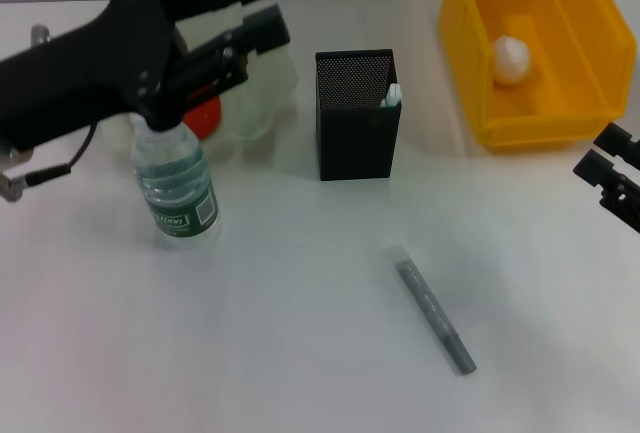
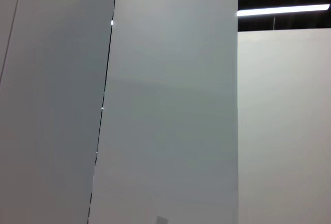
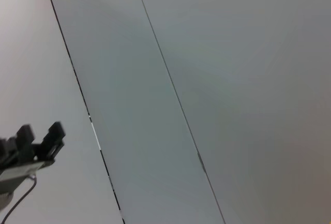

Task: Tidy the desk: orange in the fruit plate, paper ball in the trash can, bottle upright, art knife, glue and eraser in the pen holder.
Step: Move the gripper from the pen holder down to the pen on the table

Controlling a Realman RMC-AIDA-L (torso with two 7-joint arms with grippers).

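While the open, empty left gripper (image 1: 258,15) is hovering above the upright clear plastic bottle (image 1: 177,188), the slim grey art knife (image 1: 433,310) is awaiting pickup from the bench (image 1: 300,353).

White tabletop (image 1: 300,353) — plain; wrist views show pale wall panels (image 2: 170,105) — dark seams

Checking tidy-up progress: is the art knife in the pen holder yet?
No. The art knife lies flat on the table, nearer the camera than the pen holder.

One bottle (image 1: 177,185), one pen holder (image 1: 357,113), one art knife (image 1: 434,308), one trash can (image 1: 530,48).
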